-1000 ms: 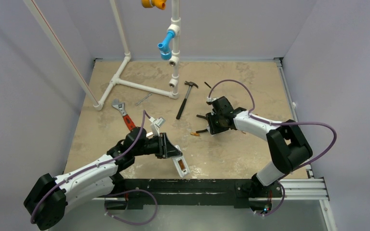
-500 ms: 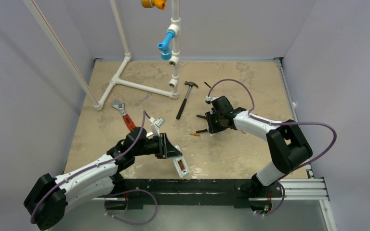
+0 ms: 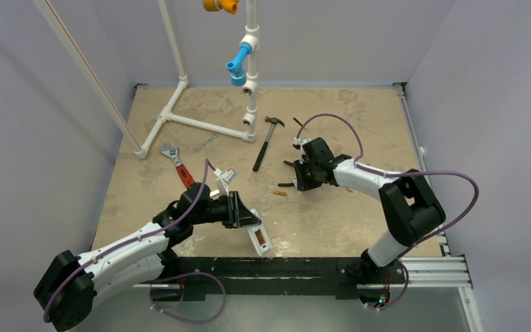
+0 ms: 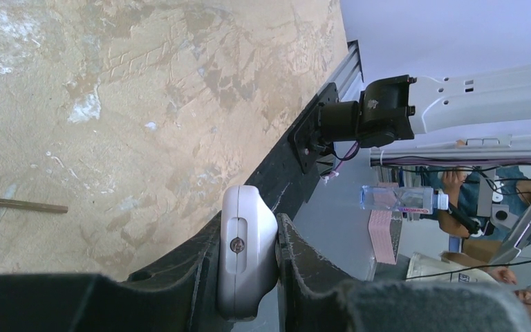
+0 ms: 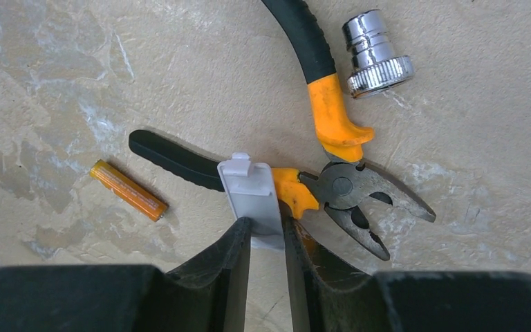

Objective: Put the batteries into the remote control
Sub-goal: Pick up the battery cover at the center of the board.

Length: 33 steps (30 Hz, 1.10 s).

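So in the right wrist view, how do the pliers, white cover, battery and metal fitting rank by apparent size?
1. pliers
2. white cover, though it sits nearer the camera
3. battery and metal fitting: too alike, one longer, the other bulkier

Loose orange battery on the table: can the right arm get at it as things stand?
Probably not yet. The battery lies uncovered, near the pliers but apart from them. However, the right gripper is closing on a white cover, so it has no free grip.
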{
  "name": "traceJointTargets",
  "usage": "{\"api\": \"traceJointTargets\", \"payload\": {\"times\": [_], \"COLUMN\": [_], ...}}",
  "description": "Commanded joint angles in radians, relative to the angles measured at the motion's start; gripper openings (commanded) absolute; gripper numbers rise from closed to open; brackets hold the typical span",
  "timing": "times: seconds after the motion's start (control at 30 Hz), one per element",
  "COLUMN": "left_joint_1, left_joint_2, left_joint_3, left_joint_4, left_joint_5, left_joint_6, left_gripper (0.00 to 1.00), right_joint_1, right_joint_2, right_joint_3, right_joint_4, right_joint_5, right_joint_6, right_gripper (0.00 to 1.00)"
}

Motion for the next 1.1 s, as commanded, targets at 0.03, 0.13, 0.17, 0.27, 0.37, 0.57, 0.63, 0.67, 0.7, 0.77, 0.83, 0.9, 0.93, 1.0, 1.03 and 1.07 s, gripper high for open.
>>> {"api": "traceJointTargets", "payload": {"times": [0.03, 0.13, 0.17, 0.27, 0.37, 0.57, 0.63, 0.67, 0.7, 0.77, 0.83, 0.9, 0.93, 1.0, 1.03, 1.07], "left_joint_1": [-0.004, -0.005, -0.004, -0.004, -0.004, -0.004, -0.004, -0.004, -0.004, -0.004, -0.005, -0.003, -0.005, -0.004, -0.004, -0.004], "left_joint_2": [-0.006, -0.007, -0.008, -0.010, -0.010, -0.006, -0.003, -0.001, 0.000, 0.002, 0.005, 0.007, 0.008, 0.009, 0.010, 0.007], "left_joint_3": [0.030, 0.030, 0.028, 0.026, 0.025, 0.030, 0.030, 0.030, 0.029, 0.029, 0.028, 0.030, 0.030, 0.029, 0.028, 0.028], "left_joint_4": [0.028, 0.026, 0.026, 0.025, 0.025, 0.026, 0.026, 0.028, 0.029, 0.031, 0.034, 0.036, 0.038, 0.037, 0.036, 0.035], "left_joint_5": [-0.005, -0.006, -0.005, -0.009, -0.010, -0.010, -0.010, -0.011, -0.011, -0.010, -0.010, -0.010, -0.010, -0.010, -0.010, -0.011], "left_joint_6": [0.022, 0.021, 0.022, 0.022, 0.021, 0.020, 0.021, 0.021, 0.019, 0.018, 0.016, 0.015, 0.014, 0.013, 0.012, 0.012], "left_gripper": [0.00, 0.00, 0.00, 0.00, 0.00, 0.00, 0.00, 0.00, 0.00, 0.00, 0.00, 0.00, 0.00, 0.00, 0.00, 0.00], "right_joint_1": [-0.004, -0.004, -0.004, -0.004, -0.005, -0.005, -0.004, -0.004, -0.004, -0.004, -0.004, -0.004, -0.004, -0.004, -0.004, -0.004], "right_joint_2": [0.021, 0.023, 0.021, 0.011, -0.009, -0.050, -0.061, -0.064, -0.068, -0.072, -0.073, -0.073, -0.076, -0.084, -0.088, -0.094], "right_joint_3": [0.002, 0.001, 0.001, -0.002, -0.003, -0.006, -0.008, -0.008, -0.008, -0.009, -0.009, -0.009, -0.010, -0.012, -0.013, -0.013], "right_joint_4": [0.035, 0.036, 0.035, 0.031, 0.027, 0.017, 0.010, 0.008, 0.007, 0.008, 0.008, 0.008, 0.009, 0.009, 0.009, 0.007], "right_joint_5": [-0.018, -0.030, -0.034, -0.042, -0.054, -0.072, -0.071, -0.072, -0.073, -0.075, -0.080, -0.085, -0.085, -0.084, -0.084, -0.082], "right_joint_6": [0.001, -0.002, -0.002, -0.005, -0.011, -0.021, -0.023, -0.023, -0.022, -0.018, -0.014, -0.010, -0.010, -0.005, -0.004, -0.001], "right_gripper": [0.19, 0.14, 0.12, 0.08, 0.05, 0.03, 0.03, 0.03, 0.03, 0.03, 0.02, 0.02, 0.02, 0.02, 0.02, 0.02]}}
